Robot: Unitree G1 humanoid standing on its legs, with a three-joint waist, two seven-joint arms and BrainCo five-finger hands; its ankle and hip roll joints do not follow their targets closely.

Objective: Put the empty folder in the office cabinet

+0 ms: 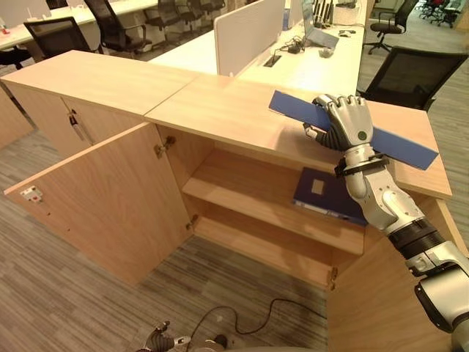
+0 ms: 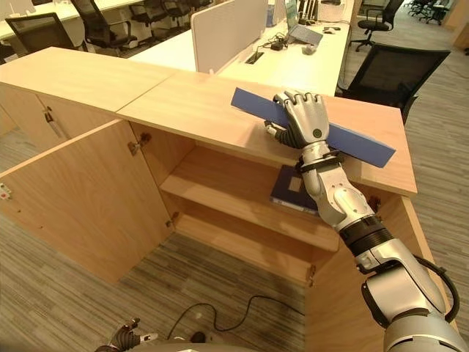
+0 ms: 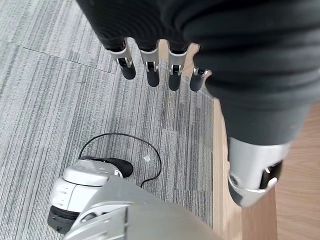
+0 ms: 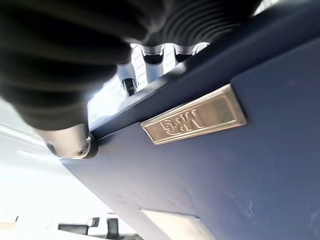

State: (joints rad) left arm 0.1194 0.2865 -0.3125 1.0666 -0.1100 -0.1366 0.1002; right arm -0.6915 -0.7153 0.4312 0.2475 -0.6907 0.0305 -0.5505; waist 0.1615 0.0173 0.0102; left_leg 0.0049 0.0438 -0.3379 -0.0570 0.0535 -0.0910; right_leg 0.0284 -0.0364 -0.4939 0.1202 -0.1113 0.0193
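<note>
Right hand (image 1: 344,121) fingers curling around blue folder (image 1: 399,143) at cabinet top (image 1: 220,110) front edge; risking snagging that edge while lowering.

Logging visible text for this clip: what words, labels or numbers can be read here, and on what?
Metal plate on the blue folder in the right hand: embossed mark, not clearly legible.
White label on the shelf folder: too small to read.
Sticker on the cabinet door: too small to read.

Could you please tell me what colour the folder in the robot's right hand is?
The flat folder is dark blue, clearest in the left eye view.
</note>
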